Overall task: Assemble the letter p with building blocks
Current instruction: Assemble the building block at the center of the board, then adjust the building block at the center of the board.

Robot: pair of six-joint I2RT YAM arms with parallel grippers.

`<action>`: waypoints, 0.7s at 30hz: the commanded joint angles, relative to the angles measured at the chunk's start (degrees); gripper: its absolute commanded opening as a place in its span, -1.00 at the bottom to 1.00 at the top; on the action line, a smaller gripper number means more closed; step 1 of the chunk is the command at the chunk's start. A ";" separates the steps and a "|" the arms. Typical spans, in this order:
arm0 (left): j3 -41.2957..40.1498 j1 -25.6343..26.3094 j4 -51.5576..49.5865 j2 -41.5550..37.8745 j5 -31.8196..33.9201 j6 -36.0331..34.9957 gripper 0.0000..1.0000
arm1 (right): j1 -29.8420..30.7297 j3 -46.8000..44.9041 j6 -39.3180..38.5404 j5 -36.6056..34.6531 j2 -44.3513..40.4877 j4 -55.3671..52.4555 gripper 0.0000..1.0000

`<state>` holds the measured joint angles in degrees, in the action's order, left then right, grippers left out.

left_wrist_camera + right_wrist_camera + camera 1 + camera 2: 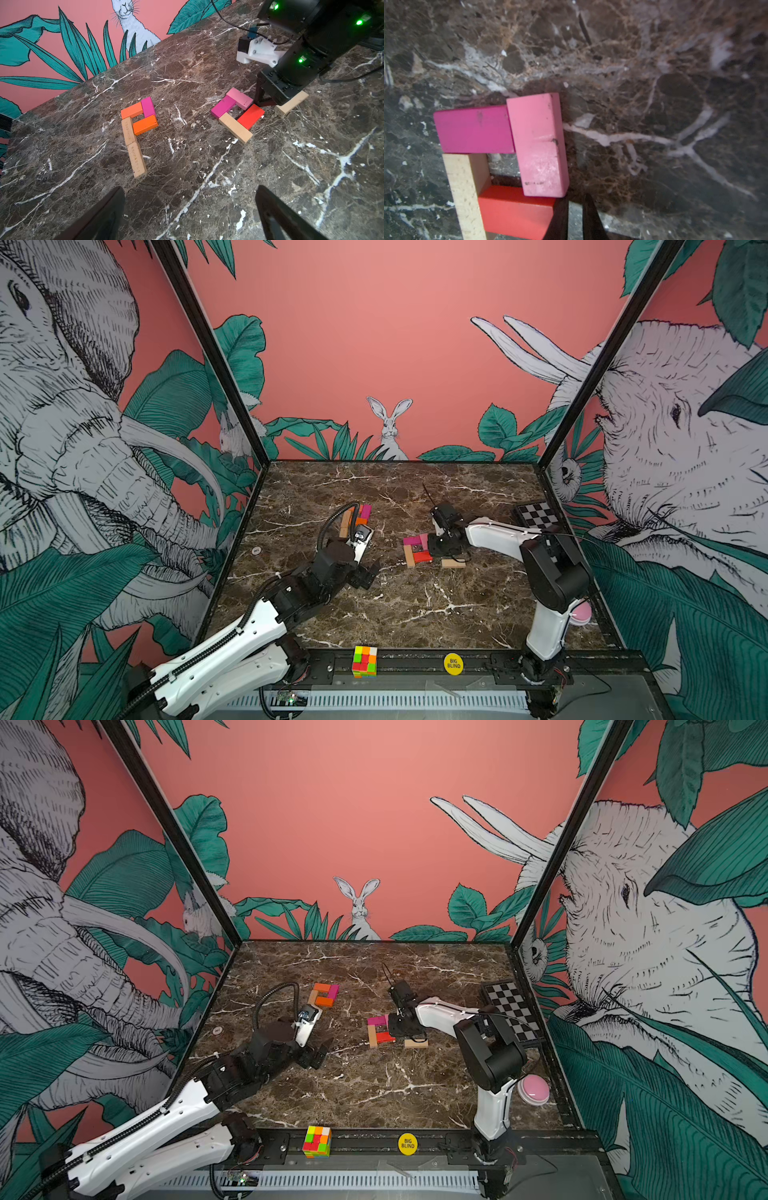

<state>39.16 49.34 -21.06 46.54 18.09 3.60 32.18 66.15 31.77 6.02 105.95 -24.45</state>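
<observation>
On the marble table (374,1094), one cluster of building blocks (325,994), orange, magenta and tan, lies at eleven o'clock from the middle. A second cluster (379,1031), magenta, pink, red and tan, sits near the middle, with a loose tan block (411,1045) just at its four o'clock. The right claw (399,1036), closed, is down between them. The left claw (316,1054), spread wide, hangs at the second cluster's eight o'clock. A chessboard (513,1011) lies at the table's three o'clock edge.

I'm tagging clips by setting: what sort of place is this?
Probably a robot-lab test booth: a marble-look tabletop boxed in by black frame posts and jungle-mural panels, with the left arm and right arm mounted at its front edge.
</observation>
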 commanded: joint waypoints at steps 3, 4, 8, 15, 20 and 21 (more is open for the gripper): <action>1.58 -0.28 0.59 1.70 0.81 3.48 0.99 | -2.26 1.32 -1.05 -0.80 -2.53 -0.93 -0.69; 1.32 -0.25 1.16 2.15 0.81 4.56 0.99 | -2.52 2.26 -1.25 -0.51 -2.21 -1.07 -0.69; 1.36 -0.29 2.27 5.29 -0.01 9.47 0.99 | -2.94 7.00 -2.05 0.77 0.49 -0.93 -0.42; 2.91 -0.25 3.72 12.29 -2.52 16.11 0.99 | -3.91 15.59 -2.23 4.91 7.58 -1.19 -0.14; 5.88 -0.60 2.92 18.49 -5.28 18.53 0.99 | -4.30 18.47 -1.99 6.00 11.66 -1.64 -0.21; 6.38 -0.82 2.80 19.44 -5.98 19.15 0.99 | -4.34 18.60 -1.91 6.12 11.99 -1.56 -0.24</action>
<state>43.35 49.15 -18.74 64.58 14.48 19.20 28.34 83.64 30.20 10.96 117.05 -24.80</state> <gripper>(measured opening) 0.995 0.390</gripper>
